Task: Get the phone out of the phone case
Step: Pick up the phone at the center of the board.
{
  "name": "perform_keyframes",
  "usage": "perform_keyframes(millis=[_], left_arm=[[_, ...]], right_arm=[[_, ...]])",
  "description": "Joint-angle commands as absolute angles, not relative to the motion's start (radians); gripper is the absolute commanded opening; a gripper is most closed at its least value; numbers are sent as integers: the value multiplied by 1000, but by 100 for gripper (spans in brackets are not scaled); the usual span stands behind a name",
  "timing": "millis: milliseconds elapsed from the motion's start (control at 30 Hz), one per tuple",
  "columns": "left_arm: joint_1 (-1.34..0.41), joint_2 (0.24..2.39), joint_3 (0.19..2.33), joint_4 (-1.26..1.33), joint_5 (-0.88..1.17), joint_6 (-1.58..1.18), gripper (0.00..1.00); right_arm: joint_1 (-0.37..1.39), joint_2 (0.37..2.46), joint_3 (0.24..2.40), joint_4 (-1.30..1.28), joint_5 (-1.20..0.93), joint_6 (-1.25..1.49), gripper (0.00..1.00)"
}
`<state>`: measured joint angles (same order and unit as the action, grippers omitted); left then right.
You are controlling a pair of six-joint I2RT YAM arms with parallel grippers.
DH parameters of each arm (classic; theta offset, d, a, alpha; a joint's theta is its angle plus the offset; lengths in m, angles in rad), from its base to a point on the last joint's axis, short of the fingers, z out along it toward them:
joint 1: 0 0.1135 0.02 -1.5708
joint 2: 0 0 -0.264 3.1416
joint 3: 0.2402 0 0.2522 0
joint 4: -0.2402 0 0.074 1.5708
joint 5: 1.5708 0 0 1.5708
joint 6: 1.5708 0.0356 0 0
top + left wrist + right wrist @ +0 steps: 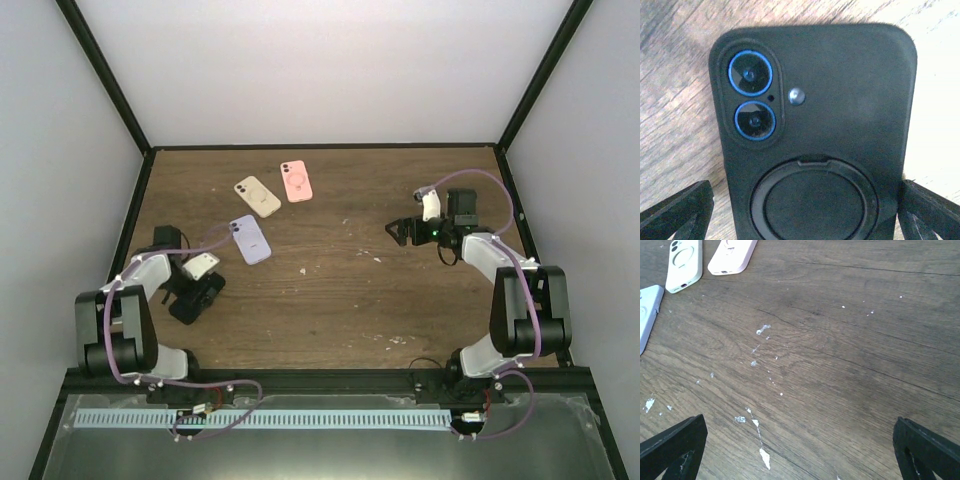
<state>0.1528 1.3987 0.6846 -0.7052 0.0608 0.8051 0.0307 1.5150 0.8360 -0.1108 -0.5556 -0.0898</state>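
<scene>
Left wrist: L tool wide open, empty, flanking phone case edges; R tool likewise over table.

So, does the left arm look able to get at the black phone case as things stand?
Probably yes. The left arm hangs right over the black phone case, its jaws open to either side of it, and nothing lies between them and the case.

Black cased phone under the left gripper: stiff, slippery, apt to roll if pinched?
Probably stiff: the black cased phone lies flat on the table, no sag. Its matte surface looks rubbery, so likely grippy, with edges that may give. A flat slab, so unlikely to roll; pushed, it should slide.
</scene>
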Motion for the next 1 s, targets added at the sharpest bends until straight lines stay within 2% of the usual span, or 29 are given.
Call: perform_keyframes(millis=[0,133,333,500,633,867,967], left_arm=[[148,1455,700,-686,118,802,100],[110,1487,670,-623,76,781,92],[87,1504,668,-627,87,765,74],[77,1456,716,-709,171,760,63],[38,1381,780,-777,265,738,54],[-70,1220,881,-842,444,673,52],[-160,1211,946,-883,452,632,51]], right_arm=[[40,1512,871,-128,-596,-103,100],[40,1504,868,-120,-620,-106,100],[40,1494,871,-122,-656,-122,100],[39,1476,882,-119,-692,-162,100],[46,1467,927,-156,-829,-212,100],[129,1434,1019,-188,-941,-325,100],[174,1405,1044,-226,-999,-560,100]])
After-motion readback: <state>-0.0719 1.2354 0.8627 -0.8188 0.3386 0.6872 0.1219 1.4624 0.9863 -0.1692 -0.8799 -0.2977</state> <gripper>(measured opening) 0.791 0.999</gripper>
